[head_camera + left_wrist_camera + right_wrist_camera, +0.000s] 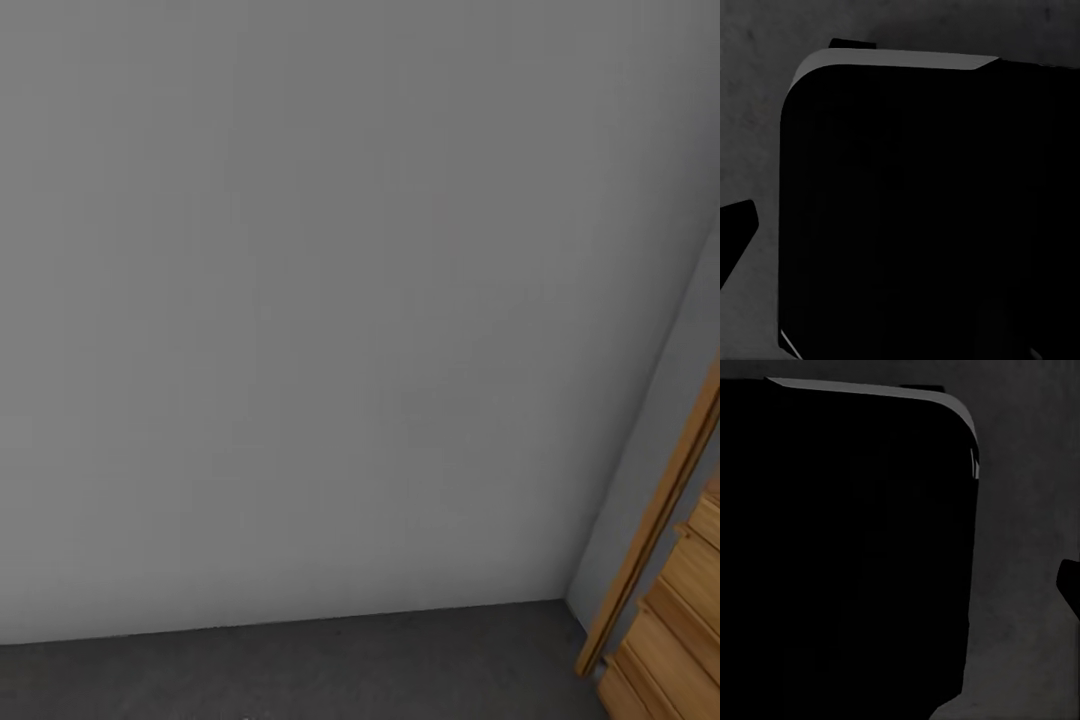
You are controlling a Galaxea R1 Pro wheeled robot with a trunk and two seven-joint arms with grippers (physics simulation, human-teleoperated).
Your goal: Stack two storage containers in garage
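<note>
Both wrist cameras look down on a large black rounded-corner body, most likely part of the robot's own base, with a thin pale grey edge along one side. In the left wrist view it sits over the dark grey mottled floor, and a small black wedge pokes in from the frame edge. The right wrist view gives you the same black body, the same concrete beside it, and a small dark piece at the edge. Whether these slivers belong to an end effector cannot be told, so you cannot read the state of either the left or the right end effector, open or closed.

Head view, nearest: a strip of dark grey concrete floor along the bottom of the frame. To the lower right, a wide door of horizontal wooden panels with a light wood frame post leaning across the corner. Farthest: a plain white-grey wall meeting the floor, and a second wall joining it at the corner beside the door. You are in the garage. Where the containers are cannot be told from these frames.
</note>
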